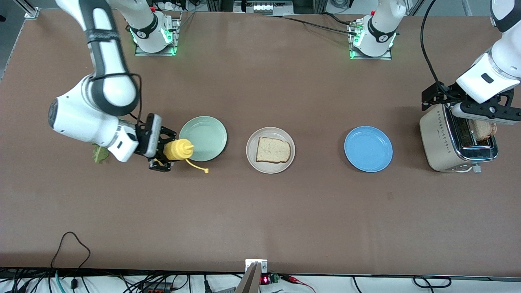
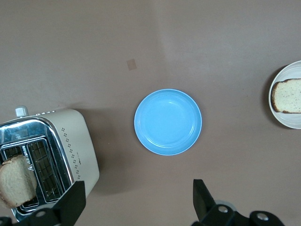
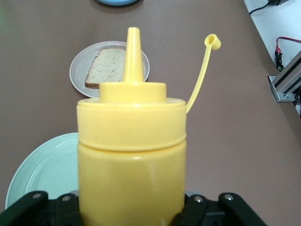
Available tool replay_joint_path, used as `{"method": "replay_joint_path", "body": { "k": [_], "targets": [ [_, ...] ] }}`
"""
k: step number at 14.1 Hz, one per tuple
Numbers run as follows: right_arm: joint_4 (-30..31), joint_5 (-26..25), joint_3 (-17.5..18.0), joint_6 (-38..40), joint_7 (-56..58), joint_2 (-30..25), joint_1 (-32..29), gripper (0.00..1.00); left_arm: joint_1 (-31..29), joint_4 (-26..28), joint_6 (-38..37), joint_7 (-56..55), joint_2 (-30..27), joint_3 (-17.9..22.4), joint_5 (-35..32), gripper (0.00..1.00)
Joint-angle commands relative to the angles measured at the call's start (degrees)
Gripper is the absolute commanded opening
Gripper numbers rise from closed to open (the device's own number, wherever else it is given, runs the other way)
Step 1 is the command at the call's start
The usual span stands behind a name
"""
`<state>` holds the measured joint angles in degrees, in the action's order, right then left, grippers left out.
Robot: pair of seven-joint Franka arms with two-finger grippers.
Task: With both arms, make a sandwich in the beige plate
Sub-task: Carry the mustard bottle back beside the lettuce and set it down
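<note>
One bread slice (image 1: 273,149) lies in the beige plate (image 1: 251,160), my landmark at mid-counter; lettuce, sauce and the top slice are still to come, I judge. My right end effector (image 1: 163,151) is clamped on the yellow squeeze bottle (image 1: 178,149), over the counter at the mint plate (image 1: 211,131) beside the beige plate. My left end effector (image 1: 482,116), fingers apart in the wrist view, hangs over the toaster (image 1: 437,142), where the second slice (image 1: 484,130) stands. The lettuce leaf (image 1: 99,154) lies toward the right arm's end. Open counter surrounds the beige plate.

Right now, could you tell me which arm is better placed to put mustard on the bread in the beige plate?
Right. The right gripper holds the yellow squeeze bottle, uncapped; the left gripper is over the toaster.
</note>
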<state>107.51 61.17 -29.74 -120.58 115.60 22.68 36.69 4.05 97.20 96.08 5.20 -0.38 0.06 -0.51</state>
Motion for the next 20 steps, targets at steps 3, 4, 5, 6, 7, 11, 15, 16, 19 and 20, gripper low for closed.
{"method": "replay_joint_path", "body": {
  "k": [3,4,5,6,7,11,15,16,19,20],
  "targets": [
    [5.34,11.06,1.27,12.35,12.52,-1.51,-9.25,0.36,0.43,-0.43,-0.99,-0.54,-0.59,0.12,-1.16,1.0],
    [5.43,12.3,1.27,16.21,14.63,-0.37,-11.44,0.36,0.43,-0.43,-0.99,-0.54,-0.59,0.12,-1.16,1.0],
    [5.43,13.27,1.27,19.21,16.83,0.95,-13.46,0.36,0.43,-0.34,-0.99,-0.54,-0.68,0.12,-1.16,1.0],
    [5.43,13.97,1.27,21.59,18.94,2.09,-15.31,0.36,0.43,-0.43,-0.99,-0.45,-0.59,0.12,-1.16,1.0],
    [5.43,14.85,1.27,24.23,21.05,3.58,-16.9,0.36,0.43,-0.34,-0.99,-0.54,-0.59,0.12,-1.16,1.0],
    [5.43,21.17,1.35,35.74,31.16,12.1,-21.65,0.36,0.43,-0.34,-0.99,-0.54,-0.59,0.12,-1.16,1.0],
    [5.34,24.43,1.53,42.6,37.84,17.91,-24.29,0.37,0.43,-0.43,-0.99,-0.54,-0.59,0.12,-1.16,1.0],
    [5.34,25.05,1.53,43.84,38.73,19.06,-24.64,0.37,0.43,-0.34,-1.07,-0.54,-0.68,0.12,-1.16,1.0],
    [5.34,25.76,1.53,45.34,41.54,21.43,-25.0,0.37,0.43,-0.34,-1.07,-0.54,-0.68,0.12,-1.16,1.0],
    [5.25,25.76,1.7,45.52,42.16,21.87,-25.26,0.38,0.43,-0.43,-1.07,-0.54,-0.59,0.12,-1.16,1.0]
  ]
}}
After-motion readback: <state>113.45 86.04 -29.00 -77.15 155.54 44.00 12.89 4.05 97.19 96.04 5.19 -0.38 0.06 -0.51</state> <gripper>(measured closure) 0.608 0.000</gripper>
